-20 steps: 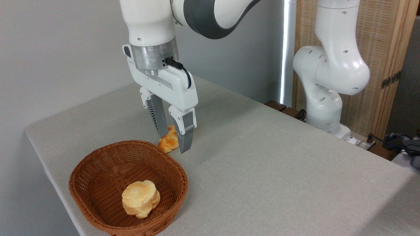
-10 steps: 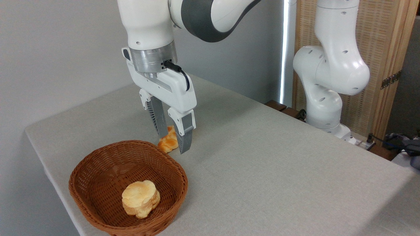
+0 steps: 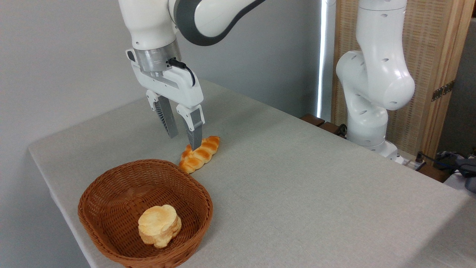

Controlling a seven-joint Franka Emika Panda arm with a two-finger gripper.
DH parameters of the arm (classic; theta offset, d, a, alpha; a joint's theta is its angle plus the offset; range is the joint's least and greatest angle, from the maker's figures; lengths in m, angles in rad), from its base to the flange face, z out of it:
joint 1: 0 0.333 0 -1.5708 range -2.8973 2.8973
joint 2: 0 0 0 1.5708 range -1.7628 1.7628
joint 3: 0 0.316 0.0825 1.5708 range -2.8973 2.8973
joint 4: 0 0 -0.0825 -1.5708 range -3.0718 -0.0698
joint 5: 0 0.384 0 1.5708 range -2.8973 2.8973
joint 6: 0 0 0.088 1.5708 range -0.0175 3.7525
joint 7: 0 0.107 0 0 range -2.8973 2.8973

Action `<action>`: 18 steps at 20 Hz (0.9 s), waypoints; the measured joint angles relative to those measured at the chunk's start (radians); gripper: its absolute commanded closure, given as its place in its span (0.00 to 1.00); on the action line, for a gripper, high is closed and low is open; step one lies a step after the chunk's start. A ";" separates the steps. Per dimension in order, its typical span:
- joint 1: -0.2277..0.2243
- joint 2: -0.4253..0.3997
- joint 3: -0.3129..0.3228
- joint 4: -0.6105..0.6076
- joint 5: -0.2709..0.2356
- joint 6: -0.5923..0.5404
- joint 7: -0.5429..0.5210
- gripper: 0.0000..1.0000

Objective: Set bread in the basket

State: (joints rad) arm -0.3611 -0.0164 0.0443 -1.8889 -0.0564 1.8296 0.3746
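I see the bread (image 3: pixel 200 154) lying flat on the worktop (image 3: pixel 297 186), a glossy golden-orange braided loaf with paler creases, running diagonally from lower left to upper right. Its near end sits just beside the far rim of the basket (image 3: pixel 111 186), outside it; I cannot tell whether the two touch. The basket is a round-oval bowl of reddish-brown woven wicker, set near the worktop's front-left edge, and a pale, round, flat-topped bun (image 3: pixel 160 225) rests inside it toward the near side, leaving the far half of the bowl bare.

The gripper (image 3: pixel 183 140) hangs above the loaf's middle, its two ribbed grey fingers (image 3: pixel 166 122) pointing down and spread apart, holding nothing. The right fingertip appears just over the loaf's top; whether it touches I cannot tell, and the left finger ends higher, over bare cloth.

The worktop is covered in a light grey woven cloth, with broad open surface to the right of the bread and behind it. The arm's white base (image 3: pixel 372 93) stands well apart at the far right edge, in front of a wood-framed cane screen (image 3: pixel 435 56).
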 measured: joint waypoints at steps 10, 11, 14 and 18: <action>-0.052 0.071 0.000 -0.038 0.000 0.022 -0.027 0.00; -0.052 0.079 0.000 -0.038 0.000 0.033 -0.027 0.00; -0.052 0.104 0.000 -0.039 0.000 0.060 -0.027 0.00; -0.057 0.134 0.000 -0.039 0.000 0.099 -0.044 0.00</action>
State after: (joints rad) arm -0.4181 0.1178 0.0442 -1.9280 -0.0564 1.9291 0.3302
